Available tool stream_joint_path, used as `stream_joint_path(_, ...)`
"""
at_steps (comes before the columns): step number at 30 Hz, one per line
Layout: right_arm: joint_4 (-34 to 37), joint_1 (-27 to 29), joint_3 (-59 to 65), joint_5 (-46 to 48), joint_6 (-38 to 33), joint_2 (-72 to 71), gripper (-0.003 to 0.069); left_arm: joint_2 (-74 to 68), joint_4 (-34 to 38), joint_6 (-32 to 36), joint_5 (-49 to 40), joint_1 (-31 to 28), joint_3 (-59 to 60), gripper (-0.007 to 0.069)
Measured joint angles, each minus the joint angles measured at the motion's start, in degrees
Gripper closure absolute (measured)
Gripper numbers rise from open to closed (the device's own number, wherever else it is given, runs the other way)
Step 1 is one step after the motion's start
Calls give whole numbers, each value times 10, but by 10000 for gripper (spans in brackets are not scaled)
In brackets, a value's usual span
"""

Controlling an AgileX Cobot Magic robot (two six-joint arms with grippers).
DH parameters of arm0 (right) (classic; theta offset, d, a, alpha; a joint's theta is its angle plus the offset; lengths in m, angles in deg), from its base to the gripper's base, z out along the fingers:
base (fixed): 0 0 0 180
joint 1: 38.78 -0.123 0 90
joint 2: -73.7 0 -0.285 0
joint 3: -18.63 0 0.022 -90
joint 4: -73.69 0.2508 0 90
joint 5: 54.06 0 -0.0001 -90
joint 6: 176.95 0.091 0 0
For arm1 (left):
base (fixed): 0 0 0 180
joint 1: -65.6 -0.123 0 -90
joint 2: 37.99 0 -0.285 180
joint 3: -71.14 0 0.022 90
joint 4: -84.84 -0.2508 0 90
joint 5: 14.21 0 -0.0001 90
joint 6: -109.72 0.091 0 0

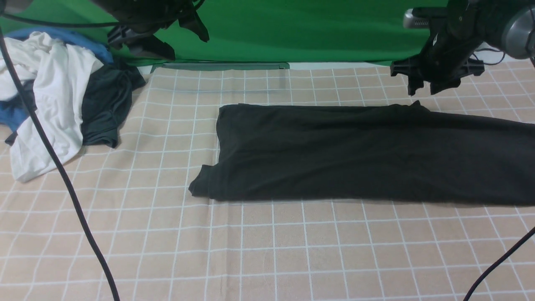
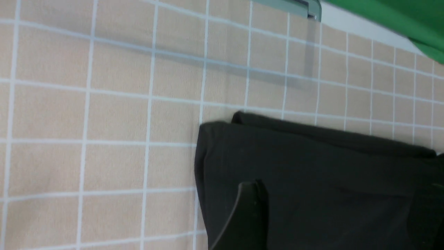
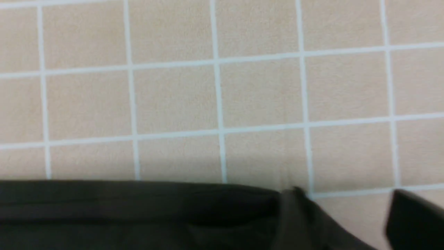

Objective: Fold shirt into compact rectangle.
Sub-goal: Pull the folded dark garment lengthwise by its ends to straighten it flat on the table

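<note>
Now shirt (image 1: 359, 154) flat on surface (image 1: 292, 251), long strip lying left-right, centre to right edge. Right tool (image 1: 423, 90), jaws apart, empty, nearer, over far edge; left tool (image 1: 190, 48) wide, high near left end.

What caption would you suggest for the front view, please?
Black T-shirt folded into a long strip on checked tablecloth; left gripper and right gripper raised, open; clothes pile at left.

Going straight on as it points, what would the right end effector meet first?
Most likely the black shirt, its far edge just below the right end effector; possibly the checked tablecloth beside it, depth unclear.
</note>
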Motion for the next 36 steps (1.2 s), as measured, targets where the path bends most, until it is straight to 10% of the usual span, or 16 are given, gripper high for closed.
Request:
stream_joint_path(3, 0, 1, -46, 59, -44, 0, 194, 0, 0, 0, -24, 0, 0, 111)
stream_joint_path(9, 9, 23, -138, 139, -130, -25, 587, 1, 0, 3, -71, 0, 15, 395)
stream_joint_path(11, 12, 36, -140, 143, -138, -54, 629, -3, 0, 5, -71, 1, 42, 538)
stream_joint_path(16, 12, 56, -77, 142, -156, -144, 634, -39, 9, 10, -75, 13, 91, 606)
stream_joint_path(21, 14, 73, 72, 147, -159, -241, 635, -73, 9, -2, -74, 41, 104, 533)
stream_joint_path(31, 45, 126, 196, 118, -174, -267, 636, -76, -52, -61, -74, 74, 104, 60)
stream_joint_path(36, 58, 126, 196, 112, -176, -265, 636, -98, -26, -61, -70, 81, 104, -29)
